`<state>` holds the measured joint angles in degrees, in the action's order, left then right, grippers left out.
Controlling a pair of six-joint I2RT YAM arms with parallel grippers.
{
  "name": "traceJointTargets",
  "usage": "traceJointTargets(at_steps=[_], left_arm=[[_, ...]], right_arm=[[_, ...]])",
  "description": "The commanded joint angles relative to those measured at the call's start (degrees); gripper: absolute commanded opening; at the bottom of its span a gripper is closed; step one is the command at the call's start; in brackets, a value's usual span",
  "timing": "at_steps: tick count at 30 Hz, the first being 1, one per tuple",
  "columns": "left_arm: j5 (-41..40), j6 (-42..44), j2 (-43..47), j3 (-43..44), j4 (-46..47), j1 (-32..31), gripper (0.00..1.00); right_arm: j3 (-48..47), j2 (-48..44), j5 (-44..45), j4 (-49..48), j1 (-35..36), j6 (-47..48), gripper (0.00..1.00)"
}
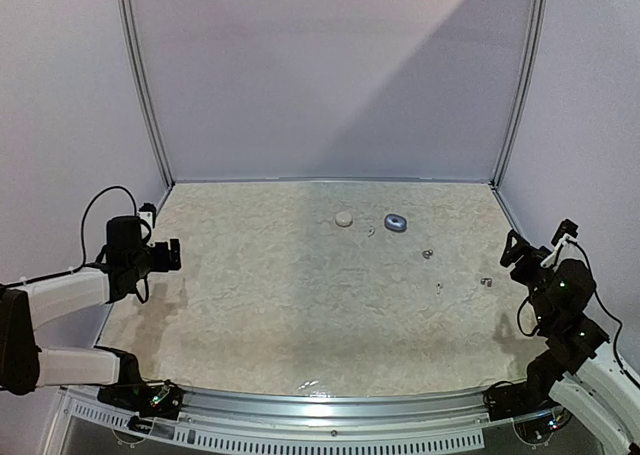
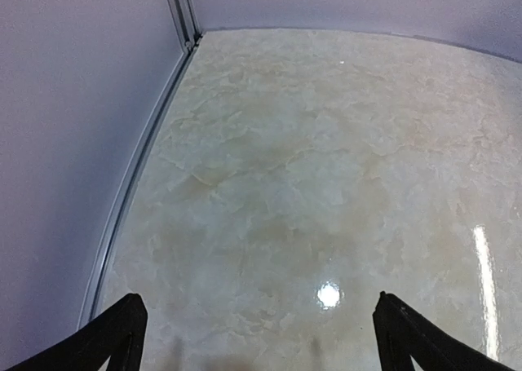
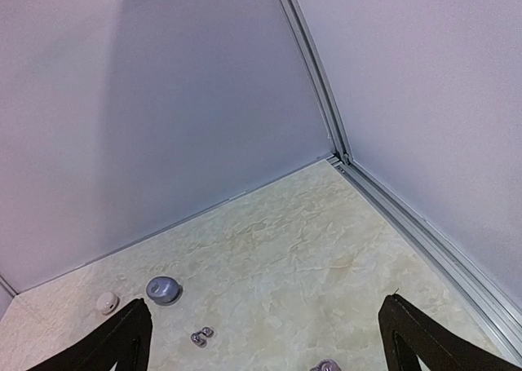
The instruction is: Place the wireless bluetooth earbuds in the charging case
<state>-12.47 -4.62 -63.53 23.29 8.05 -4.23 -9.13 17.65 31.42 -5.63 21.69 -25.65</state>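
Two grippers, both with jaws spread as wide as they go and nothing in either. The left gripper hangs over the left edge of the surface, pointing inward. Seen from its wrist, only bare marbled surface lies between and ahead of its fingers. A bright spot of glare sits just ahead, and the left wall with its metal rail runs away on the gripper's left side. The task's things all lie well away from it, across the surface toward the other arm.

The right gripper hangs over the right edge, likewise pointing inward and touching nothing. The buds lie loose on the surface ahead of it, scattered and outside the cases. The nearest bud sits just ahead of the right gripper, low between its two fingers in the wrist view. A second bud lies further out. Beyond that, ahead and to the gripper's left, two tiny pieces rest just beside each other.

Further ahead and more to the left of the right gripper sits the blue case, a grey-blue oval. Just past it is the white case, small and round. The two cases are near each other but apart, and both are close to the back wall. From here I can't tell whether either case is open.
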Motion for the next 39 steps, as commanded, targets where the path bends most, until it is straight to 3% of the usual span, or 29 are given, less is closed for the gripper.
traceJointTargets(at_steps=[1, 4, 7, 10, 15, 17, 20, 27, 31, 39], left_arm=[[2.6, 10.1, 2.4, -0.7, 6.0, 0.3, 0.99], [10.5, 18.0, 2.1, 3.5, -0.1, 0.4, 0.99], [12.0, 13.0, -0.1, 9.3, -7.5, 0.5, 0.99], [21.1, 8.4, -1.9, 15.2, -16.1, 0.5, 0.99], [45.0, 11.9, -6.5, 26.1, -31.2, 0.5, 0.99], [49.3, 12.8, -8.1, 29.7, -34.9, 0.5, 0.99], [47.6, 14.7, -10.5, 34.4, -39.7, 0.4, 0.98], [42.7, 20.9, -16.7, 43.2, -50.7, 0.3, 0.98], [42.0, 21.7, -21.5, 46.2, -55.1, 0.0, 0.91], [45.9, 21.3, -26.8, 49.9, -55.8, -0.3, 0.87]], right_arm=[[-4.6, -0.4, -0.5, 1.6, -0.2, -1.8, 0.99], [-7.3, 0.0, -5.6, -4.6, -0.2, -1.3, 0.99], [-13.9, 4.9, -10.3, -4.8, -0.2, 3.5, 0.99], [-25.5, 13.4, -14.6, 2.7, -0.2, 8.6, 0.99], [-52.5, 39.6, -27.6, 23.2, -0.4, 18.3, 0.99], [-63.1, 48.9, -35.2, 29.1, -0.8, 20.6, 0.99], [-78.5, 63.4, -41.6, 36.6, -1.1, 24.5, 0.99], [-108.2, 94.4, -40.0, 52.4, -1.0, 27.3, 0.99], [-114.7, 106.7, -39.2, 52.9, -0.6, 28.3, 0.99], [-117.1, 118.2, -41.6, 54.0, 0.1, 26.0, 0.97]])
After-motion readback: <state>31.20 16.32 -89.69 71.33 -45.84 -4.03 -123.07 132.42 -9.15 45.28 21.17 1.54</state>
